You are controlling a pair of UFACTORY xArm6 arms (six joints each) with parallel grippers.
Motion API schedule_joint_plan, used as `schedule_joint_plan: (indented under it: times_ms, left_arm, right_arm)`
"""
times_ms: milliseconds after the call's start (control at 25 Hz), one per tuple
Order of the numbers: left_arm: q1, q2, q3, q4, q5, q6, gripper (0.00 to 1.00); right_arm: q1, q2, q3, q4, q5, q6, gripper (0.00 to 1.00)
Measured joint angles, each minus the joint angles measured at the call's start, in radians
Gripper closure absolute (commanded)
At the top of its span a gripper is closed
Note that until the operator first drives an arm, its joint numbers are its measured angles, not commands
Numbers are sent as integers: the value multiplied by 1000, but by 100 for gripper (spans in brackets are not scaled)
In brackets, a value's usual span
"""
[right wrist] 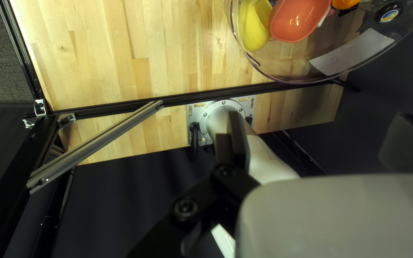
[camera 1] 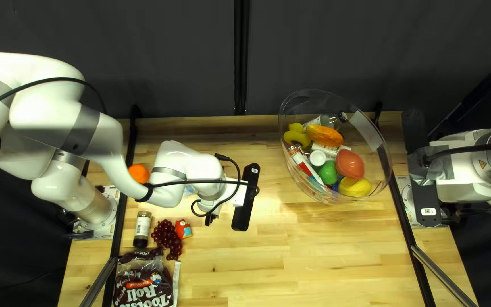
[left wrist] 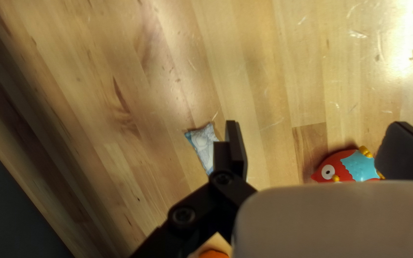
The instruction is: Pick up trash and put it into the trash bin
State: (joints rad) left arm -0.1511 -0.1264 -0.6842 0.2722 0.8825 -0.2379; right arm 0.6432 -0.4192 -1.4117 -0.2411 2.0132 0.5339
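1. White left arm [camera 1: 100, 133], top left view: reaches rightward over the left part of the wooden table [camera 1: 313, 250], its gripper [camera 1: 211, 218] near table centre. An orange [camera 1: 139, 173] lies left of it, by the arm. At the near left: a jar [camera 1: 142, 228], dark red grapes [camera 1: 167, 239] beside it, a red toy [camera 1: 183, 229] just right of the grapes, and a candy bag [camera 1: 143, 287] nearest the viewer. The clear bin [camera 1: 381, 162] sits far and right of centre, holding a red bowl [camera 1: 350, 164], a yellow item [camera 1: 355, 187], a green item [camera 1: 328, 172] and other pieces. Right gripper [camera 1: 453, 181]: at the table's right edge, clear of the bin.

2. Left wrist view: left gripper [left wrist: 319, 150] has its fingers spread wide, gripping nothing. The small pale blue packet [left wrist: 201, 141], noted as the trash item, lies on the wood, partly hidden by one finger and outside the gap. Contact cannot be determined. The toy is partly covered by the other finger.

3. Right wrist view: right gripper [right wrist: 319, 143] stands with fingers well apart, nothing held. The bin is ahead; the right arm's base [right wrist: 223, 117] shows beyond one finger.
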Motion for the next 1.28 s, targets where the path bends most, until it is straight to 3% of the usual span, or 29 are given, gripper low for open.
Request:
schedule_joint_plan:
  times_ms: [160, 400, 640, 840, 1040, 1280]
  left_arm:
    - [-28, 4, 0, 66, 44, -154, 0]
    - [-28, 25, 25, 113, 25, -260, 0]
    - [48, 14, 121, 126, -108, -223, 0]
    - [125, 3, 188, 76, -198, -160, 0]
    - [174, 21, 204, 8, -224, -113, 0]
    - [227, 27, 230, 36, -237, -127, 0]
  right_arm:
    - [0, 0, 0, 0, 0, 0, 0]
    - [0, 0, 0, 0, 0, 0, 0]
    - [0, 0, 0, 0, 0, 0, 0]
    - [0, 0, 0, 0, 0, 0, 0]
    - [0, 0, 0, 0, 0, 0, 0]
    - [0, 0, 0, 0, 0, 0, 0]
